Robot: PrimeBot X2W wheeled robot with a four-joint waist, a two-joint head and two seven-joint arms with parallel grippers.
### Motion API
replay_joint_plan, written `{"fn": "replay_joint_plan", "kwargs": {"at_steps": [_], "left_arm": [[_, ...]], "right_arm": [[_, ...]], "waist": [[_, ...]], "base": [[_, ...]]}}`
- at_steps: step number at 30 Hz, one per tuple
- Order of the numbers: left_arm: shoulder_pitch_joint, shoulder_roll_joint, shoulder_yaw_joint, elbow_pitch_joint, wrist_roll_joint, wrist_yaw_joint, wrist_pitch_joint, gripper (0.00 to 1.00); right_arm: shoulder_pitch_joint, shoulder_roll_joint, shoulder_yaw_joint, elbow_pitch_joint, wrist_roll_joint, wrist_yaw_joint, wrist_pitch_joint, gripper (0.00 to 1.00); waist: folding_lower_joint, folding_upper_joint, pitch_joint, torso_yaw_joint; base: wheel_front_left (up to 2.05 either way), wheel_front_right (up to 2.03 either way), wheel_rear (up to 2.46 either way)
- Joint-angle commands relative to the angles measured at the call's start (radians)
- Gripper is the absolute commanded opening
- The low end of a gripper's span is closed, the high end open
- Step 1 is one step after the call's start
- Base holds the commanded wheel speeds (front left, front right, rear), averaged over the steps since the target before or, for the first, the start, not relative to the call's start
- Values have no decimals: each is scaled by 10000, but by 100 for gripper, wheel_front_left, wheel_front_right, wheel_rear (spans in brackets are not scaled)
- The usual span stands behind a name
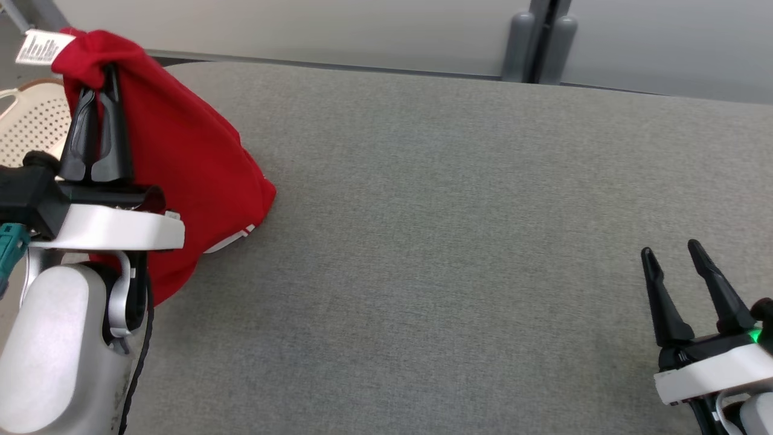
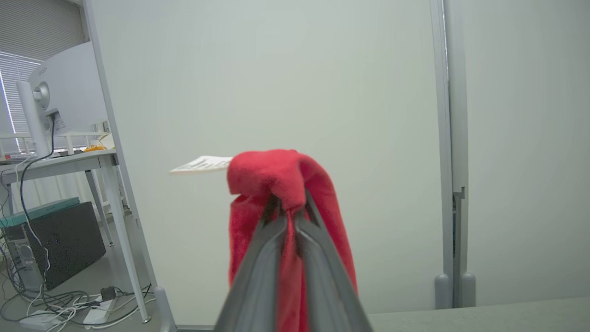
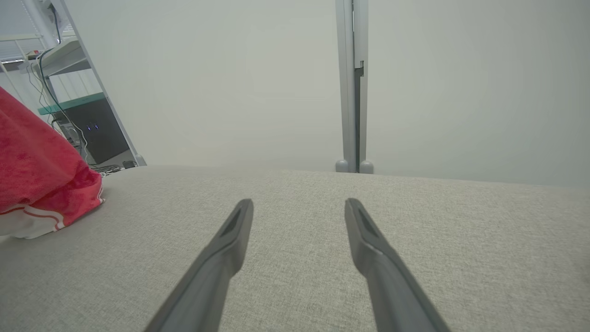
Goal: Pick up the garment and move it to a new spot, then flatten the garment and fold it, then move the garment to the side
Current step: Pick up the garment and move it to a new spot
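Observation:
A red garment [image 1: 187,163] with a white label [image 1: 42,47] and a white-striped hem hangs at the left of the grey table [image 1: 459,241], its lower part resting on the surface. My left gripper [image 1: 99,84] is shut on the garment's top fold, lifting it; in the left wrist view the fingers [image 2: 267,240] pinch the red garment [image 2: 281,175] against the pale wall. At the lower right my right gripper [image 1: 669,251] hovers open over bare table, far from the cloth. The right wrist view shows the garment's hem [image 3: 41,203] at its left edge and the open right gripper [image 3: 298,202].
A perforated cream basket [image 1: 30,124] stands off the table's left end behind the garment. A grey partition wall with a vertical post [image 1: 540,42] runs along the table's far edge. A desk with a monitor [image 2: 60,97] and floor cables lies beyond the left side.

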State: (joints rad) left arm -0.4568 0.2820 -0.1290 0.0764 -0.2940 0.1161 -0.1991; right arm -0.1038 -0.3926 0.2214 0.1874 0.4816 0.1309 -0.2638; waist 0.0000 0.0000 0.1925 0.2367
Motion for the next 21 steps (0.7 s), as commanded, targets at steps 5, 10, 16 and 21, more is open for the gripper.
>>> {"fn": "replay_joint_plan", "kwargs": {"at_steps": [5,10,16,21], "left_arm": [[-541,-81,-618,-1066,470,177,795,0],[-1078,-482,-1480,-1426,848,159,1511,0],[-1818,-1344,-2669,-529,1152,-47,1844,0],[-2650,-2014,-3559,912,1239,-141,1556,0]], "right_arm": [[-418,204,164,132,71,-4,-7,100],[-712,378,184,124,177,-4,-7,100],[-1013,469,238,209,357,-2,-9,100],[-1326,563,325,265,556,-4,-9,100]], "waist": [[0,0,-176,-971],[0,0,12,-1853],[0,0,346,-2973],[0,0,710,-3950]], "base": [[0,0,0],[0,0,0],[0,0,0],[0,0,0]]}}
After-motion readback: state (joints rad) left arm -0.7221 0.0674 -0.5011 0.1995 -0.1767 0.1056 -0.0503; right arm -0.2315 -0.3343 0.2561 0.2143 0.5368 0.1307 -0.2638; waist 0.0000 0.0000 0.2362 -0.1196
